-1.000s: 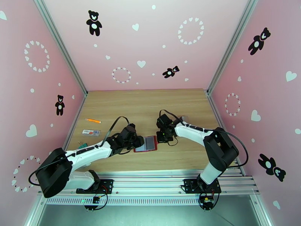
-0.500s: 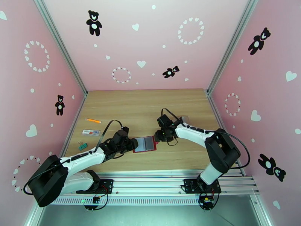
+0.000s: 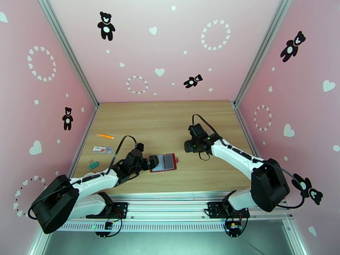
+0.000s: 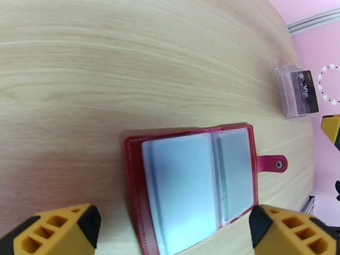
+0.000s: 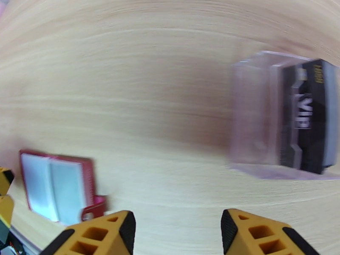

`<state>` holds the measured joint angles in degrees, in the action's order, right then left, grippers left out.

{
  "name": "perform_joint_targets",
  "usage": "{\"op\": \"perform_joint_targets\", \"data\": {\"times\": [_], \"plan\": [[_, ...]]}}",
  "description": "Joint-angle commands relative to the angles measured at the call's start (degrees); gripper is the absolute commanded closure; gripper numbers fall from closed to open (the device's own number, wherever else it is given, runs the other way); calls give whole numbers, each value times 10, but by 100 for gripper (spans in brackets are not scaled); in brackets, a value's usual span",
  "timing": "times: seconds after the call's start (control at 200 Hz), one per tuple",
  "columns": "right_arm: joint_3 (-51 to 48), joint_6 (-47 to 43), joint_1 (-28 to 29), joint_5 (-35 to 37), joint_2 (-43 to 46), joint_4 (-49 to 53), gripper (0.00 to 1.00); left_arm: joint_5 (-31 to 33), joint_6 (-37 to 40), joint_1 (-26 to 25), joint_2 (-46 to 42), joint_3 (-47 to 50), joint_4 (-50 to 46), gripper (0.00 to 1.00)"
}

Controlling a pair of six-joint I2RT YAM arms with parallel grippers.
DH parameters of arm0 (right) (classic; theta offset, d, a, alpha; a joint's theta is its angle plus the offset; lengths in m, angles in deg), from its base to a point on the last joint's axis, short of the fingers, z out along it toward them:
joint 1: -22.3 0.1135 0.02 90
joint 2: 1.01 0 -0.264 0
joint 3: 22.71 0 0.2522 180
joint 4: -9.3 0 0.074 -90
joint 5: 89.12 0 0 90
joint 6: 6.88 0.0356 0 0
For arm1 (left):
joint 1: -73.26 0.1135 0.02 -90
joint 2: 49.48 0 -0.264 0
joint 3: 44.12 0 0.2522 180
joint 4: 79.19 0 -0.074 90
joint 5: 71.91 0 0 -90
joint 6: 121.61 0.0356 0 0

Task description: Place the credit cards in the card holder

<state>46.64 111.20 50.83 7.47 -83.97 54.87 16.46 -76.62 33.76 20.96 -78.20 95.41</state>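
Observation:
The dark-red card holder [image 3: 165,162] lies open flat on the table, grey sleeves up [image 4: 195,183], snap tab [image 4: 272,163] pointing right. My left gripper [image 3: 151,162] hovers at its left edge, wide open [image 4: 174,219], gripping nothing. A dark credit card [image 5: 308,120] printed "VIP" stands inside a clear plastic case [image 5: 272,120], also seen at the far right of the left wrist view [image 4: 297,92]. My right gripper [image 3: 188,146] is open and empty [image 5: 175,228], between the card holder [image 5: 55,188] and the case.
At the table's left side lie an orange pen [image 3: 105,136], a white-and-red strip [image 3: 103,149] and green clips [image 3: 93,165]. Pink walls close in the table on three sides.
Both grippers have opened and let go of the card holder. The left one drew back left; the right arm swung away to the back right, toward the clear case.

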Motion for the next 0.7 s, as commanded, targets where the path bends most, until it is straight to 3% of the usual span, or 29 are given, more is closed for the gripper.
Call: {"op": "perform_joint_targets", "data": {"times": [0.0, 0.135, 0.315, 0.696], "plan": [[11, -41, -24, 46, 6, 47, 36, 27, 7, 3, -8, 18, 18, 1], [57, -57, -94, 8, -29, 79, 35, 33, 3, 3, -31, 42, 32, 4], [124, -83, -144, 18, -82, 121, 34, 53, -6, 2, -67, 78, 46, 4], [218, -111, -167, 36, -194, 165, 35, 47, -4, 3, -34, 67, 52, 5]]}}
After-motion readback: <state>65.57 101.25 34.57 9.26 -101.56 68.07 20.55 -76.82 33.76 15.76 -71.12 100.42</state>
